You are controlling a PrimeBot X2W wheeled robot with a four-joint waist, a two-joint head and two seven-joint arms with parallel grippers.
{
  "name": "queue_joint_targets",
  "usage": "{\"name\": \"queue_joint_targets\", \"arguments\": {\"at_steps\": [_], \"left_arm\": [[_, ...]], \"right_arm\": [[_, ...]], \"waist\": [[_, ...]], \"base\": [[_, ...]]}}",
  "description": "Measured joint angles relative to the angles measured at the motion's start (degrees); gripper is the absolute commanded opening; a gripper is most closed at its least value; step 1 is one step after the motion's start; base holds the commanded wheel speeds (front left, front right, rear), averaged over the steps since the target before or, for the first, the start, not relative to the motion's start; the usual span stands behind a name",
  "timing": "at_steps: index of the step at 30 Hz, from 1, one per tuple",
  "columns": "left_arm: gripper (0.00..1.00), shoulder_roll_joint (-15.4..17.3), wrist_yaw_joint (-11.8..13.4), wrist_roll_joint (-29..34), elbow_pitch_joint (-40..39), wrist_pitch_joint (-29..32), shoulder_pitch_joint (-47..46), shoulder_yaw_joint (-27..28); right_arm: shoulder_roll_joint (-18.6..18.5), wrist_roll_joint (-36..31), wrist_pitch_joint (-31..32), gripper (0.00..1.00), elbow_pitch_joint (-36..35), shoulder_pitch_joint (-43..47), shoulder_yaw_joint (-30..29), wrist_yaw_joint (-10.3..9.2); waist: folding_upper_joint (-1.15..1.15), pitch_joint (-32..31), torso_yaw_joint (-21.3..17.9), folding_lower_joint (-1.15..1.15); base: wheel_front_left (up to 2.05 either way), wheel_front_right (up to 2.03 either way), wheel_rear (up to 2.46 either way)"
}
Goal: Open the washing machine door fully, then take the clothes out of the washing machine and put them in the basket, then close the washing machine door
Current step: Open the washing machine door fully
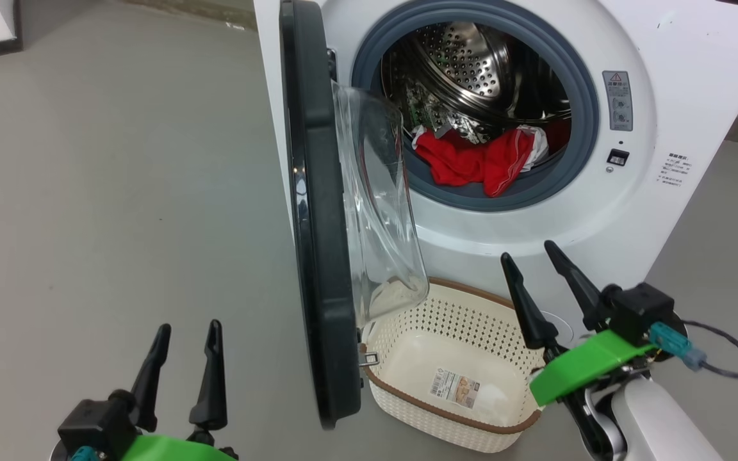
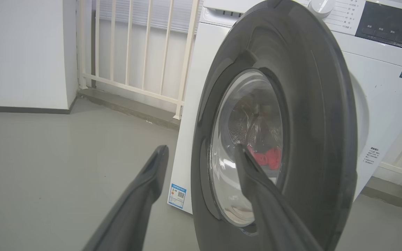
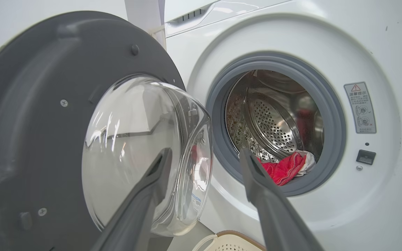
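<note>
On grey floor (image 1: pixel 119 192): basket (image 1: pixel 446 314) by washing machine (image 1: pixel 715 77) | railing (image 2: pixel 131 89) behind | left tool (image 1: pixel 189 325), right tool (image 1: pixel 526 250) wide

Floor: I see a smooth grey floor (image 1: pixel 119 192), matte with a soft pale sheen, spreading left and near.
Wall: a white wall (image 2: pixel 23 52) stands far left, a dark skirting strip (image 2: pixel 23 110) along its foot.
Railing: white upright bars (image 2: pixel 131 88) run along the far side, right of that wall, a pale pane (image 2: pixel 120 48) behind them.
Kerb: my view shows the bars set on a low grey kerb (image 2: pixel 127 108).
Light: even and soft.
</note>
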Motion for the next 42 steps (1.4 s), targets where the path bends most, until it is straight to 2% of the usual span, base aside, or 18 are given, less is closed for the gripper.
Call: {"name": "queue_joint_targets", "arguments": {"at_steps": [3,8,35,36,37,42], "left_arm": [[1.00,0.0,0.0,0.0,0.4,-0.4,0.0,-0.1],[1.00,0.0,0.0,0.0,0.5,-0.5,0.0,-0.1],[1.00,0.8,1.0,0.0,0.8,-0.8,0.0,-1.5],[0.25,0.8,1.0,0.0,0.8,-0.6,0.0,-1.6],[0.00,0.8,1.0,0.0,0.8,-0.5,0.0,-1.7],[0.00,0.8,1.0,0.0,0.6,-0.4,0.0,-2.2]], "right_arm": [[0.1,-0.2,-0.1,1.00,-4.2,3.9,-1.0,0.01],[0.2,-1.2,-0.1,1.00,-6.4,8.2,-1.3,0.01],[0.3,-2.6,-0.1,1.00,-7.3,9.9,-1.5,0.00],[0.3,-2.6,-0.1,1.00,-7.2,9.9,-1.5,0.01],[0.3,-2.6,-0.1,1.00,-7.2,9.9,-1.5,0.00],[0.3,-2.6,-0.1,1.00,-7.0,9.9,-1.5,0.01]], "waist": [[0.00,-0.1,0.1,0.00],[0.00,0.0,0.3,0.00],[0.00,0.4,-0.6,0.00],[0.00,0.5,-0.7,0.00],[0.00,0.5,-0.7,0.00],[0.00,0.7,-1.0,0.00]], "base": [[0.00,0.00,0.00],[0.00,0.00,0.00],[0.00,0.00,0.00],[0.00,0.00,0.00],[0.00,0.00,0.00],[0.00,0.00,0.00]]}}
